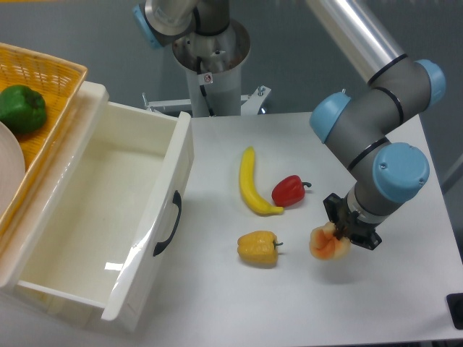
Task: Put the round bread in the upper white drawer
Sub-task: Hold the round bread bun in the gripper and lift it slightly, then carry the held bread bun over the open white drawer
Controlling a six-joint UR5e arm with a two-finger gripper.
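We see the gripper (337, 233) clamped down on the bun (329, 244) from above, at the right side of the table (217, 303), and the bun is held clear of the tabletop. Just left of it sits a yellow pepper (258, 248), with a red pepper (289, 190) and a banana (252, 184) behind. The white drawer (108, 217) stands pulled open at left, nothing visible inside. A green pepper (21, 108) lies in the woven basket (51, 79) beyond it.
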